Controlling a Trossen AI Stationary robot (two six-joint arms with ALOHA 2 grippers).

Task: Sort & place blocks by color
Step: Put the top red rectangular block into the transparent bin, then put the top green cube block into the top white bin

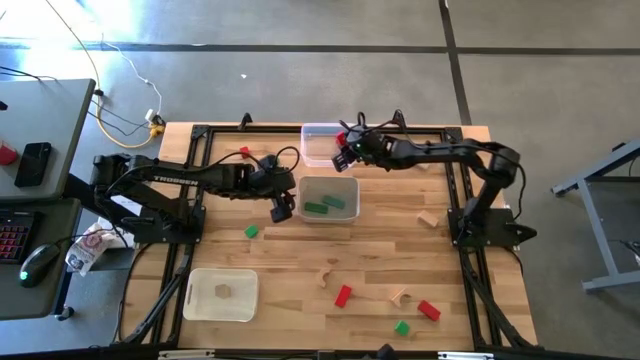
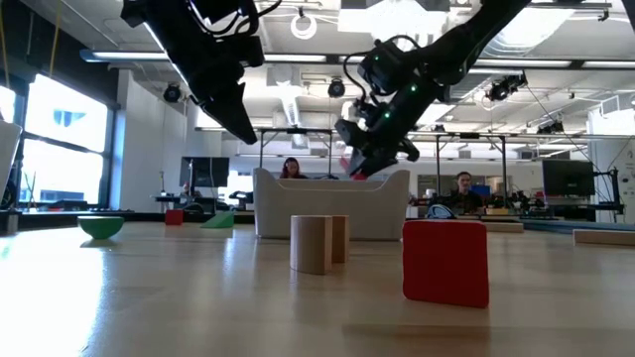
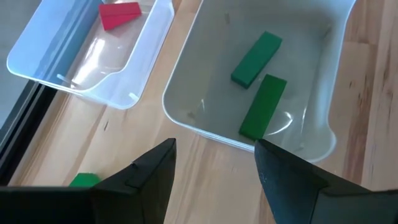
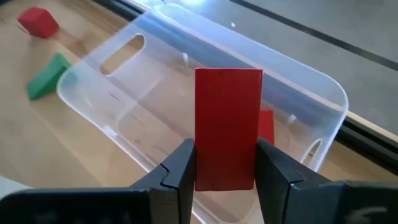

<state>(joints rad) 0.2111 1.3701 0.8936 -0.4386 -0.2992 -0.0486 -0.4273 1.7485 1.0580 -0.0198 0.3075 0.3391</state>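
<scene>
1. My right pincer (image 4: 224, 163) grips a red bar (image 4: 227, 127), held above the clear tray (image 4: 186, 93) at the tabletop's far edge.
2. My left pincer (image 3: 214, 165) hangs released, just beside the middle tray (image 3: 186, 112) holding two green bars (image 3: 256, 59).

A clear plastic tray (image 1: 318, 133) sits at the far edge and a white tray (image 1: 340, 186) mid-worktop on the slatted wooden worktop (image 1: 300, 250), another white tray (image 1: 240, 300) near its front-left corner.

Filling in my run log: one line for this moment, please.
right gripper: shut on red rectangular block, above clear plastic tray | left gripper: open, empty
</scene>
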